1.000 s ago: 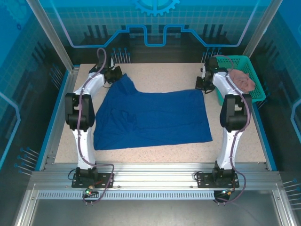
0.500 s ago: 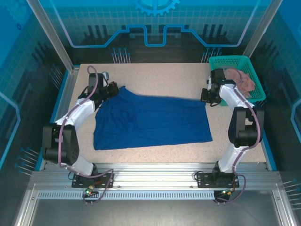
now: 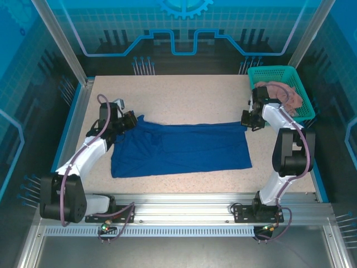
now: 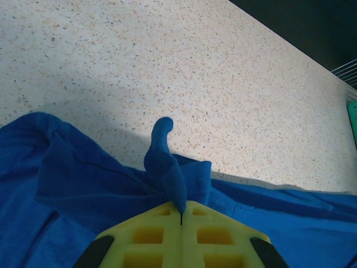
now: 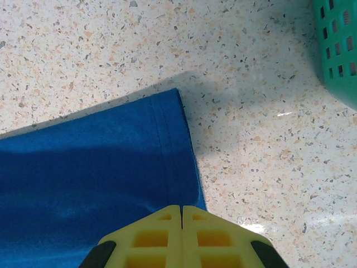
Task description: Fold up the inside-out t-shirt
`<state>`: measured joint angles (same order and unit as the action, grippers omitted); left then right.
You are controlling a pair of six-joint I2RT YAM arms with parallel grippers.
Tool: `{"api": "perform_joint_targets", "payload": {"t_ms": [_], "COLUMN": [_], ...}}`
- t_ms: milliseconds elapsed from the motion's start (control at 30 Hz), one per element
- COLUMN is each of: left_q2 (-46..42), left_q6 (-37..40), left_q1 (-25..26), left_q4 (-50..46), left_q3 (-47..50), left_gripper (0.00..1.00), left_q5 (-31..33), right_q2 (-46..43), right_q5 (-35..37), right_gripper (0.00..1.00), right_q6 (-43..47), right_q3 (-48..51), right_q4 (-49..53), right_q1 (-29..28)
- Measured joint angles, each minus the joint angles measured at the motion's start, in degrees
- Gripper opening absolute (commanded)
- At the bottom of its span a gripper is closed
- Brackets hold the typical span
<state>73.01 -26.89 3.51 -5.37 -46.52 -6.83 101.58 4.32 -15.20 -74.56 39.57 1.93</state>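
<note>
Beside the teal basket point(image 3: 302, 83), the blue t-shirt point(image 3: 184, 148) lay on the desk point(image 3: 184, 92); left end effector point(image 4: 181, 207) and right end effector point(image 5: 182, 209) each pinched a corner. First fold seemed underway, unfinished; others remained.

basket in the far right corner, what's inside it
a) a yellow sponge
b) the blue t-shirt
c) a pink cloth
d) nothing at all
c, a bunched pink cloth sits inside the teal basket, while the blue t-shirt lies spread on the table.
</note>
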Motion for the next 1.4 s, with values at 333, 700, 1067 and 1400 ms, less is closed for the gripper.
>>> {"api": "perform_joint_targets", "payload": {"t_ms": [333,700,1067,1400], "left_q2": [-4.3,-8.3,-13.4,-9.1], "left_q6": [-0.2,-0.9,-4.8,-5.0], "left_q1": [0.0,1.0,2.4,2.7], "left_q4": [-0.2,-0.3,-1.6,-1.8], "left_q3": [2.0,12.2,19.3,14.1], "left_gripper": [0.0,0.0,0.52,0.66], "left_q5": [0.1,-0.1,0.6,4.7], "right_q2": [0.0,-1.9,-8.6,-6.2], "right_q5": [0.0,0.3,2.6,-6.4], "right_gripper": [0.02,0.09,0.53,0.56], "right_q6": [0.0,-0.8,-4.2,-3.9], "right_q3": [1.5,7.2,13.2,10.4], "right_q4": [0.2,-0.4,-5.4,-15.3], "right_q1": [0.0,0.0,-1.7,-21.6]}}
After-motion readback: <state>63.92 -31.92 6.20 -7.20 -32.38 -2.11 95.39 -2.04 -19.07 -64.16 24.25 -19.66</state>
